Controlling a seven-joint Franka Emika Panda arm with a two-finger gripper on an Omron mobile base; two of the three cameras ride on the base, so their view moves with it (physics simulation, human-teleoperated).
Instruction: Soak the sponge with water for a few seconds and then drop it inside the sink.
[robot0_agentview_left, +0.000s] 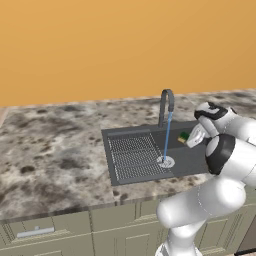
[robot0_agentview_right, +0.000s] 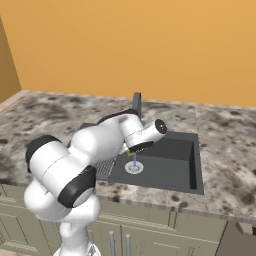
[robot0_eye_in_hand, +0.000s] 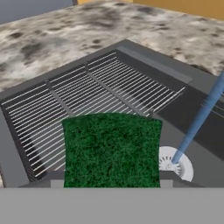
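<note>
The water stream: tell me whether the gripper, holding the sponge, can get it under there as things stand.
Probably yes. The gripper holds the sponge over the sink basin, beside the water, apart from it. Nothing stands between them; the faucet arches above.

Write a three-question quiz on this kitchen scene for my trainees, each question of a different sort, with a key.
1. True or false: the water is running from the faucet.
2. Where does the stream land? A) on the ribbed drainboard B) on the round drain C) on the counter
3. Fill in: the claw is shut on the ______, held above the basin of the sink.

Key
1. True.
2. B.
3. sponge; in the hand view its green face sits beside the stream, not under it.
</note>
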